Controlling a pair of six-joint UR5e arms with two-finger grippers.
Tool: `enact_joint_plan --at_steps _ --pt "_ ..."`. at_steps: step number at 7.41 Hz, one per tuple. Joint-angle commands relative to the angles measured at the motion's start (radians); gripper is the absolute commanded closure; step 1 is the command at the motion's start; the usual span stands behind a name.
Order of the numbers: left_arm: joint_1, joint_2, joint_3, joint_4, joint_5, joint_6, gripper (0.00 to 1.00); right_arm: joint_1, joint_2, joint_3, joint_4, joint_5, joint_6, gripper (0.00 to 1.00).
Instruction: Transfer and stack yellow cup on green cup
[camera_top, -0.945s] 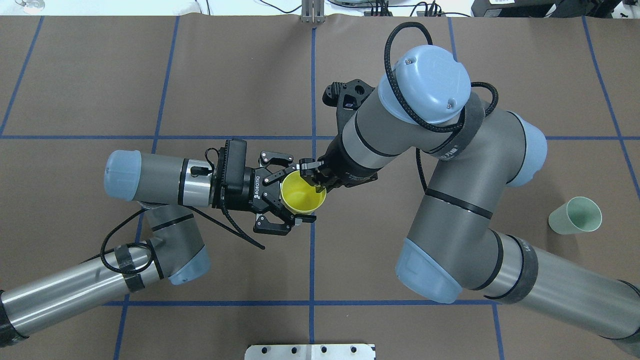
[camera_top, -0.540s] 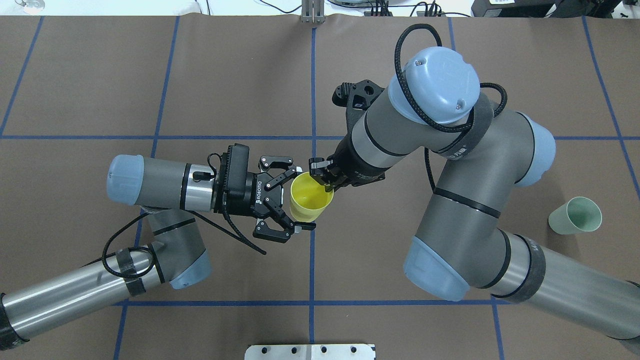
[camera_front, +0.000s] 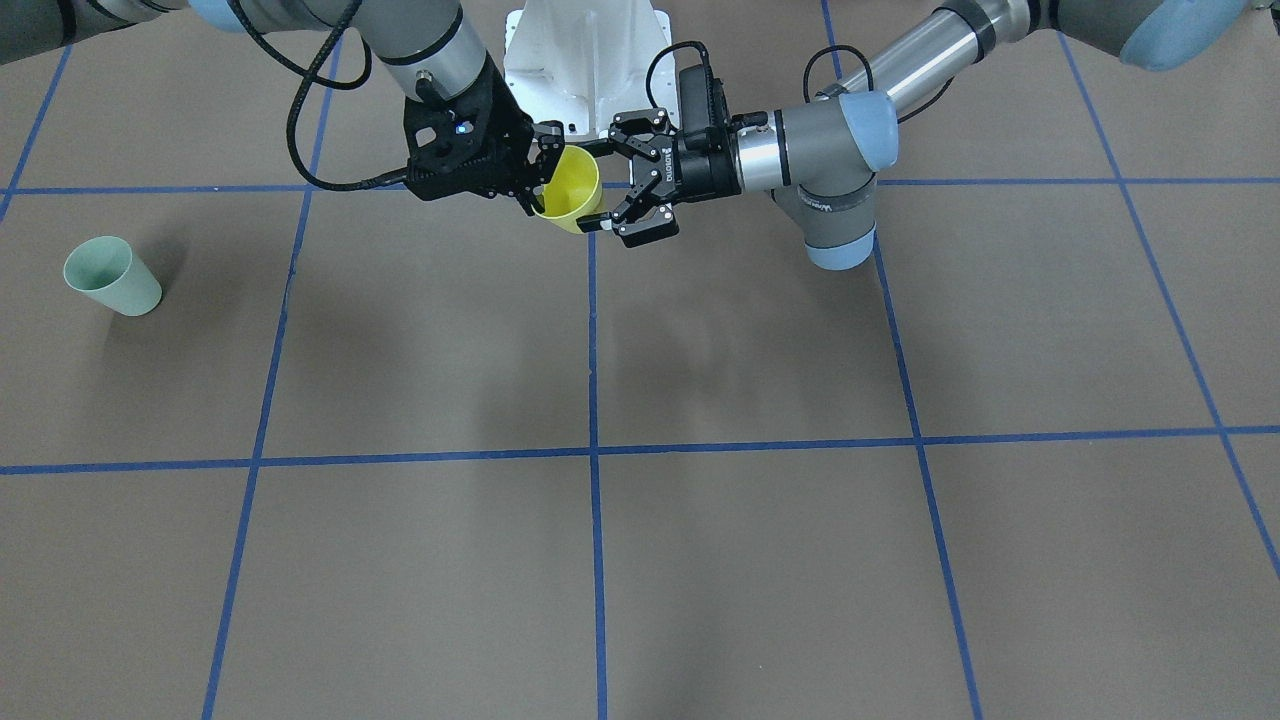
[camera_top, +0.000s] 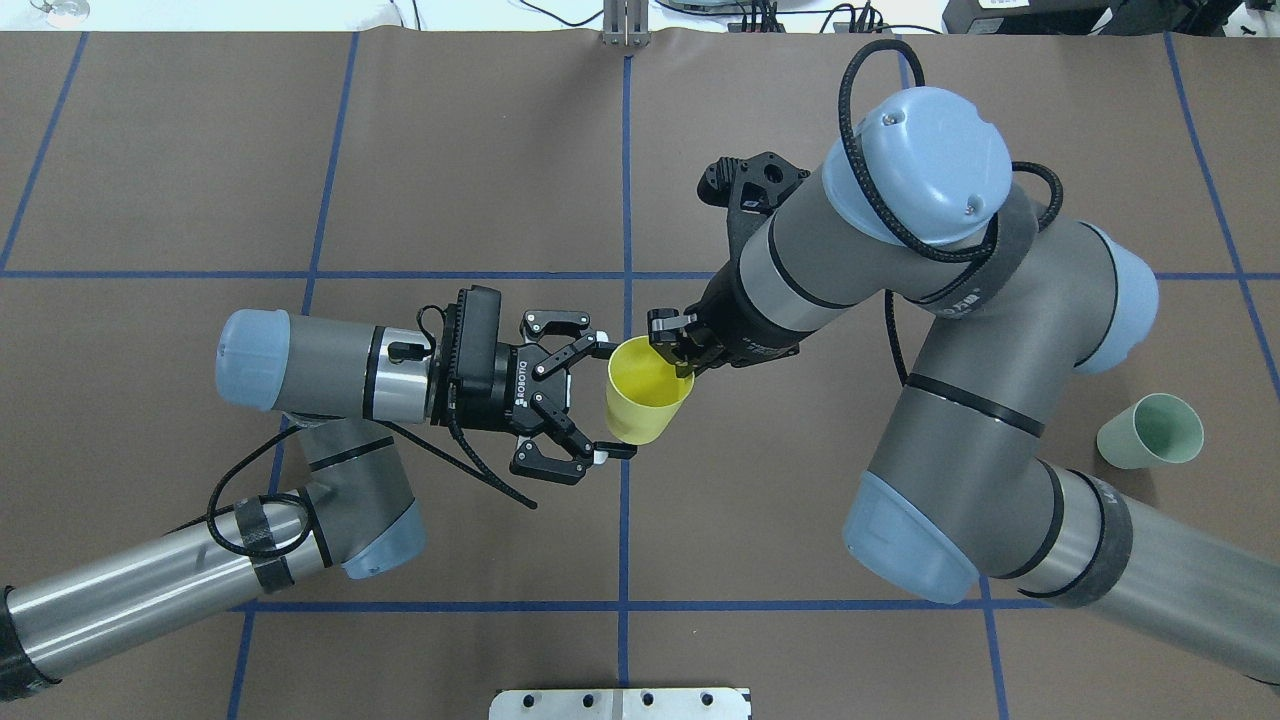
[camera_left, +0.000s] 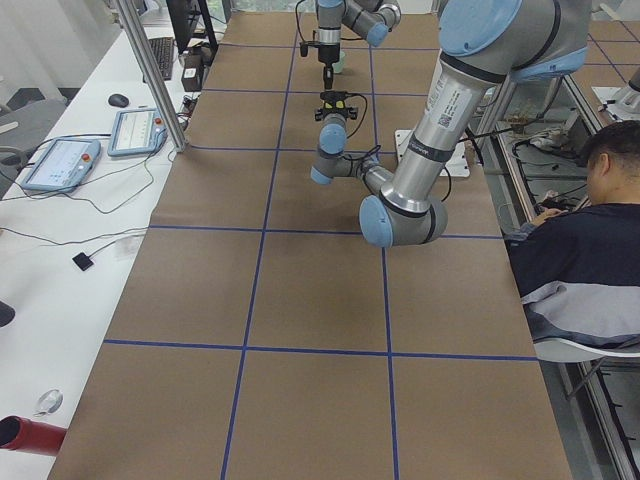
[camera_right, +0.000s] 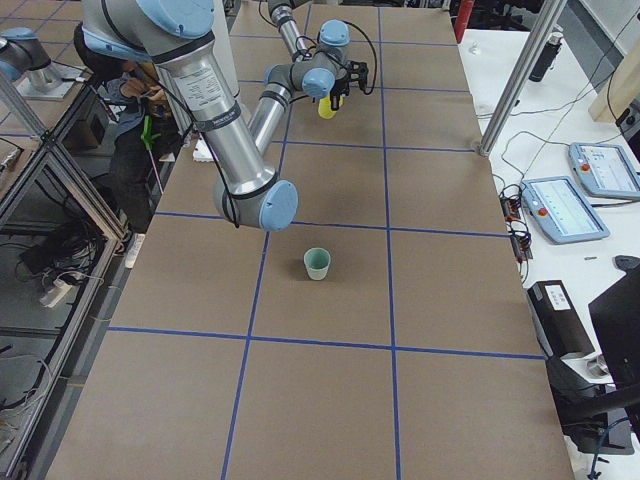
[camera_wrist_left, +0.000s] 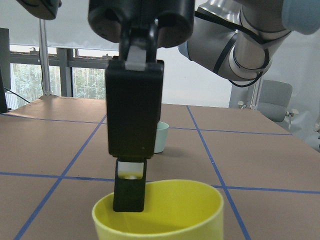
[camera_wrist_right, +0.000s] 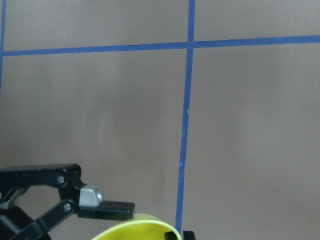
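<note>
The yellow cup hangs above the table's middle, mouth up and slightly tilted. My right gripper is shut on its rim, one finger inside the cup. The left wrist view shows that finger dipping into the yellow cup. My left gripper is open, and its fingers flank the cup's left side without touching it. In the front-facing view the yellow cup sits between the right gripper and the left gripper. The green cup stands upright at the table's far right, also seen as the green cup.
Blue tape lines divide the brown table cover into squares. The right arm's elbow hangs between the yellow cup and the green cup. A metal base plate sits at the near edge. A seated person is beside the table.
My right gripper has carried the yellow cup to the right, mostly out from between the left gripper's open fingers. The left gripper drifted slightly right and stayed open.
</note>
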Motion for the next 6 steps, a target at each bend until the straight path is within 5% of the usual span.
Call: enact_joint_plan --at_steps 1,6 --pt "-0.001 -0.002 0.000 0.005 0.049 0.001 0.00 0.008 -0.027 0.042 0.000 0.002 -0.001 1.00" --pt "-0.029 0.001 0.000 0.036 0.118 -0.005 0.00 0.103 -0.035 0.042 0.000 0.004 -0.001 1.00"
